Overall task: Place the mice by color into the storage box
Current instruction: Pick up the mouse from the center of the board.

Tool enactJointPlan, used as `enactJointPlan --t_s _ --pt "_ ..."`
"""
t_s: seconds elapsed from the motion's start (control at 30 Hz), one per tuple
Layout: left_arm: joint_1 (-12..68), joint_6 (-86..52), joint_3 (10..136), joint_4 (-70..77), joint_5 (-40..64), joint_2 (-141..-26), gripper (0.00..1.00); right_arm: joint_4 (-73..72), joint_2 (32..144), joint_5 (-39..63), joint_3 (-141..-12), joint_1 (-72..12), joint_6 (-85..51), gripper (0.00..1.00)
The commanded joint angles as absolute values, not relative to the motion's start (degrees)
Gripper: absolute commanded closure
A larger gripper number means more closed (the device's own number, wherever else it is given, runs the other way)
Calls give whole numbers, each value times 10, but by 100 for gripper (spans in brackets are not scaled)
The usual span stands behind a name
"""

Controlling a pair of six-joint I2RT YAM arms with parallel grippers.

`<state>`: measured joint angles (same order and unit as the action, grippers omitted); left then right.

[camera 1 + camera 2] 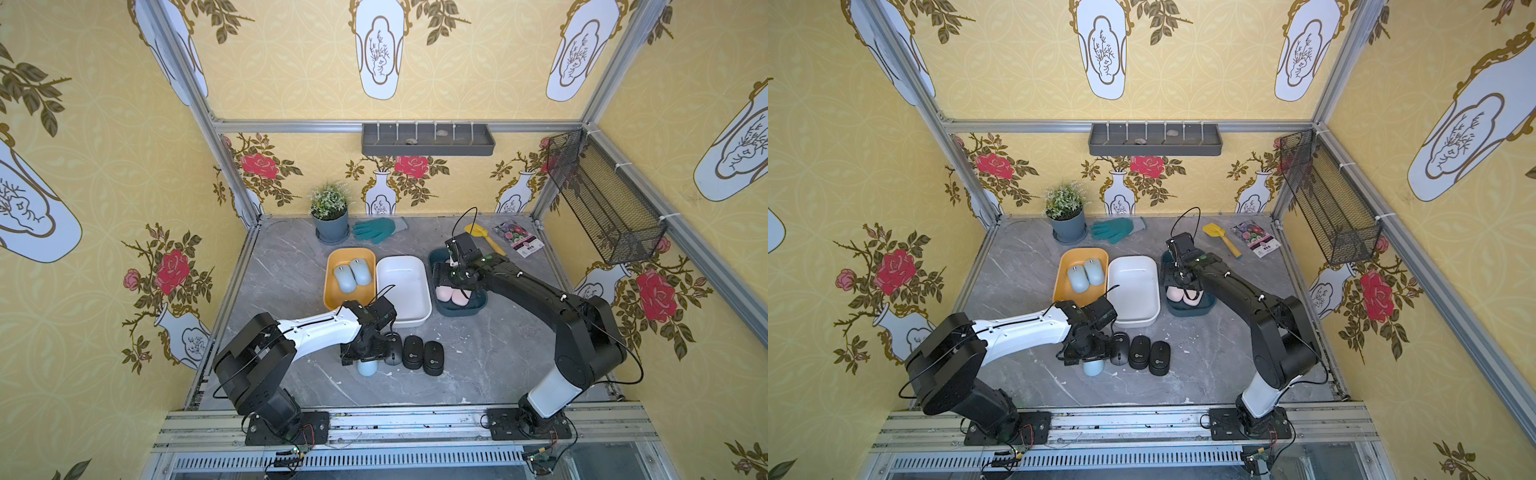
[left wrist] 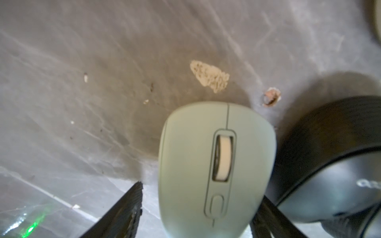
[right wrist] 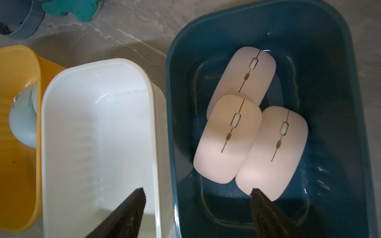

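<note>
Left fingers [image 2: 127,212] were spread around a smooth pale-blue oval mouse [image 2: 191,169] on the grey marbled surface [image 2: 82,82], robot-side of the glossy white plastic box [image 3: 99,123]; right fingers [image 3: 127,212] hung spread, empty, above its rim, beside three matte pink mice [image 3: 224,144].

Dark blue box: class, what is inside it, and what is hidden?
Three pale pink mice lie inside the dark blue box, one overlapping another. Its floor beneath them is covered.
</note>
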<state>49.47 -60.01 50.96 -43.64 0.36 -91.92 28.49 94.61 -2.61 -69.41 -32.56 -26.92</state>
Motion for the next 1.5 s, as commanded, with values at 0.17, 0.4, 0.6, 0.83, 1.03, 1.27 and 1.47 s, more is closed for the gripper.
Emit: enactJointPlan --t_s 0.17,0.4,0.6,0.83,1.03,1.27,1.47 --pt "493 -576 506 -420 0 -933 28 283 945 -34 -697 -321 -261 17" --pt "493 -585 485 -414 -3 -916 47 283 949 -29 -696 -322 -269 18" --pt "493 -584 483 -429 -9 -899 55 282 950 -28 -700 -322 -270 17" --pt "493 -581 499 -456 -20 -880 55 280 952 -26 -699 -324 -273 17" --pt "492 -574 543 -513 -35 -849 55 282 946 -27 -699 -323 -273 17" --pt "453 -530 649 -612 -71 -808 55 273 929 -26 -689 -322 -279 18" --pt "382 -455 745 -641 -101 -813 54 279 906 -34 -692 -318 -275 18"
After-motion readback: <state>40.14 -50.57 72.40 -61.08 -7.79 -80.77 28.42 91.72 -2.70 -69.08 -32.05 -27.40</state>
